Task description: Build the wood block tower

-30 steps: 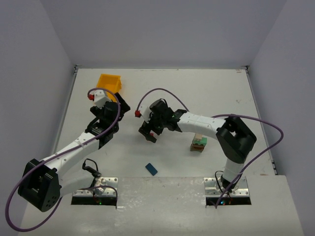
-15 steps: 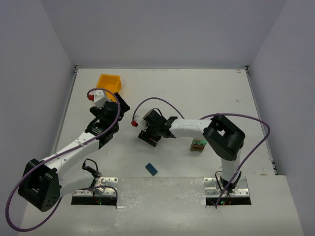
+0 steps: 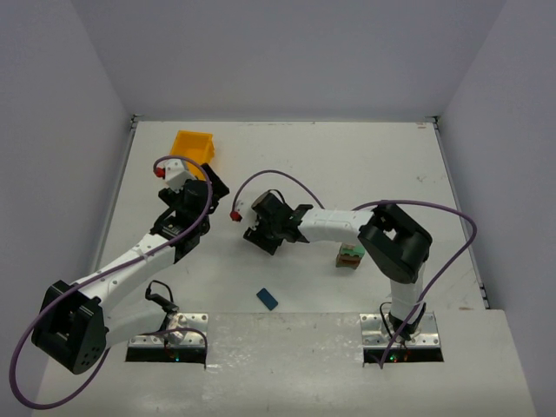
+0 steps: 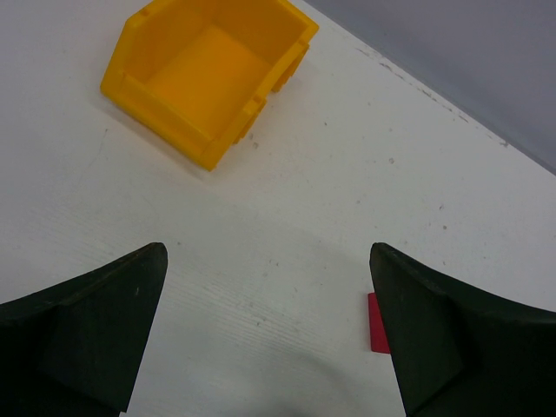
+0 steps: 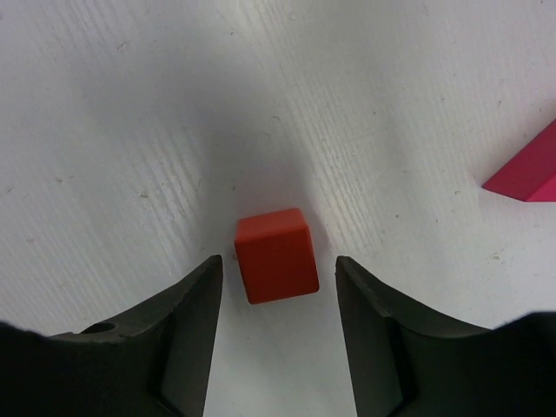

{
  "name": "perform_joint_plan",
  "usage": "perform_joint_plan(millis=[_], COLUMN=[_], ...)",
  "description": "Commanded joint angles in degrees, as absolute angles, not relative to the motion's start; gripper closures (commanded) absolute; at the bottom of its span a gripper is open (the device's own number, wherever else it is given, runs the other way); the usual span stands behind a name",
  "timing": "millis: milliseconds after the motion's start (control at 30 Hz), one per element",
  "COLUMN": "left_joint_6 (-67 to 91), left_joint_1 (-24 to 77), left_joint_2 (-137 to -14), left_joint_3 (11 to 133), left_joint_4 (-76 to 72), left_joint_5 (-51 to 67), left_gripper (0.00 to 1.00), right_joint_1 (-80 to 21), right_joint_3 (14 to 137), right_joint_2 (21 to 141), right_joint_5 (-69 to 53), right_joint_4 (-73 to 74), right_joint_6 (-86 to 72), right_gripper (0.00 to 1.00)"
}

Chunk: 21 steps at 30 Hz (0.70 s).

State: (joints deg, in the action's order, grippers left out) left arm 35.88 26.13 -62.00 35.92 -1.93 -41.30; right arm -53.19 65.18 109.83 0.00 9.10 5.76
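Note:
A red cube [image 5: 276, 254] lies on the white table between the fingers of my right gripper [image 5: 278, 291], which is open; a narrow gap shows on each side of the cube. A magenta wedge-shaped piece [image 5: 530, 169] lies off to the right. From above, the right gripper [image 3: 259, 236] points down left of centre. The short tower [image 3: 350, 254], green over brown, stands beside the right arm's elbow. A blue block [image 3: 267, 299] lies near the front edge. My left gripper [image 4: 269, 287] hangs wide open over bare table.
A yellow-orange bin [image 4: 204, 74] sits at the back left, just beyond the left gripper, and looks empty. A red piece [image 4: 377, 323] peeks out beside the left gripper's right finger. Grey walls enclose the table on three sides.
My right arm has reached further down and its jaws have narrowed around the red cube. The left arm has stayed still.

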Motion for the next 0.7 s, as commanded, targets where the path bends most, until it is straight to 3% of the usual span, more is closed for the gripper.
perform_joint_plan(millis=[0, 67, 333, 500, 667], left_joint_6=[36.21, 36.11, 35.68, 36.62, 37.43], left_joint_1=[25.49, 25.49, 25.49, 25.49, 25.49], left_joint_2=[-61.61, -61.79, -62.40, -61.95, -61.76], left_joint_3=[35.95, 35.95, 36.21, 36.46, 36.48], left_joint_4=[-4.36, -4.49, -4.79, -3.63, -2.90], left_joint_5=[-41.66, -41.47, -40.96, -42.61, -44.38], left_gripper=[0.00, 0.00, 0.00, 0.00, 0.00], right_joint_1=[-53.12, -53.09, -53.09, -52.11, -47.12], right_joint_3=[67.91, 68.03, 70.00, 71.49, 83.17], right_joint_2=[110.24, 110.13, 109.72, 105.67, 101.28], right_joint_5=[0.26, -1.93, -4.66, -2.63, -2.60], right_joint_4=[7.32, 7.20, 6.09, 4.78, 10.78], right_joint_6=[5.48, 6.01, 8.73, 9.13, 10.69], right_gripper=[0.50, 0.62, 0.92, 0.95, 0.95])
